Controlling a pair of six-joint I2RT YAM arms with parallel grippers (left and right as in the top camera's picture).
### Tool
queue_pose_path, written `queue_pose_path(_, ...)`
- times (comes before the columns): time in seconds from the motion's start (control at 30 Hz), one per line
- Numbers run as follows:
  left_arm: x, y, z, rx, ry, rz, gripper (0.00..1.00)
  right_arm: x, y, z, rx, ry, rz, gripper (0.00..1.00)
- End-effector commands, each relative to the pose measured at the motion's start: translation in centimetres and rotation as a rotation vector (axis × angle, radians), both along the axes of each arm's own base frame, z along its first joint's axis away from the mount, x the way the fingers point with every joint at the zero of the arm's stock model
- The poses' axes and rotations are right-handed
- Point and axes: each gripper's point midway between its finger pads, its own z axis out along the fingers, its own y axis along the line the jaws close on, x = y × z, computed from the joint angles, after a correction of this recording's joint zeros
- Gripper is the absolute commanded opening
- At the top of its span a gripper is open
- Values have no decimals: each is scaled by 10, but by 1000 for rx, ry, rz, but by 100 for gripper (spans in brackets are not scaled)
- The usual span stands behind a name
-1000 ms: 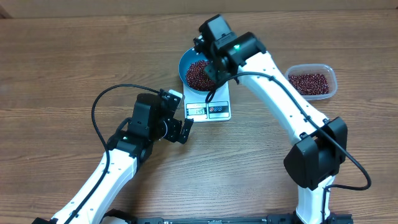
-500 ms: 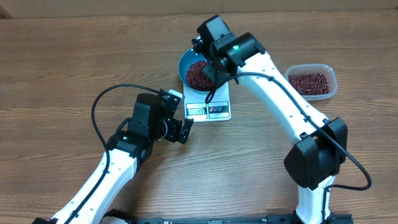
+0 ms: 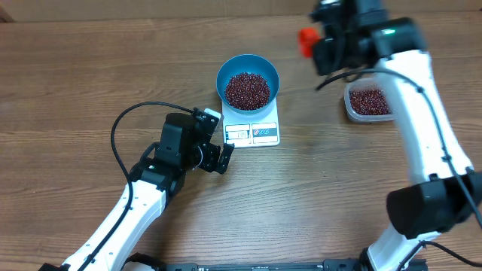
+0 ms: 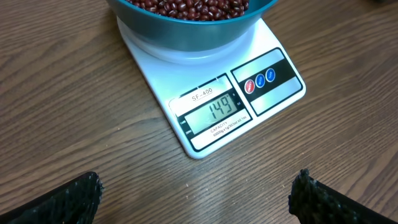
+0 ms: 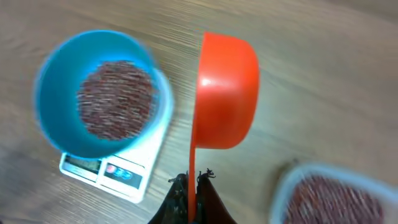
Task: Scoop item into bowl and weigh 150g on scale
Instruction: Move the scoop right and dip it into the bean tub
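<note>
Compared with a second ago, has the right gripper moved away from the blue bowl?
Yes. The right gripper, holding the orange scoop, swung right from over the bowl toward the tub.

Bowl (image 4: 186,28) of beans (image 4: 186,5) sits on scale (image 4: 158,74)

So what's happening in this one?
The right gripper holds an orange scoop in the air between the blue bowl and the clear tub. The bowl, filled with beans, sits on the scale, whose display reads 149. The left gripper hangs open beside the scale, holding nothing.
</note>
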Motion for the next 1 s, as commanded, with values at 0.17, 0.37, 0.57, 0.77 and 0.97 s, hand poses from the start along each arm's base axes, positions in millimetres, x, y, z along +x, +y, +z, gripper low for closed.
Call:
queue_pose_path(0.17, 0, 0, -3, 0, 8, 10, 100, -22, -96, -10, 69, 143, -280, 4)
queue_pose_path(0.37, 0, 0, -3, 0, 8, 10, 100, -39, -131, -45, 83, 254, -408, 4)
queue_pose_path(0.57, 0, 0, -3, 0, 8, 10, 100, -50, -143, -74, 56, 316, -443, 4)
queue_pose_path(0.77, 0, 0, -3, 0, 8, 10, 100, -50, -144, -107, 51, 323, -445, 4)
queue_pose_path(0.97, 0, 1, -3, 1, 9, 10, 100, -49, -135, -126, 87, 324, -419, 4)
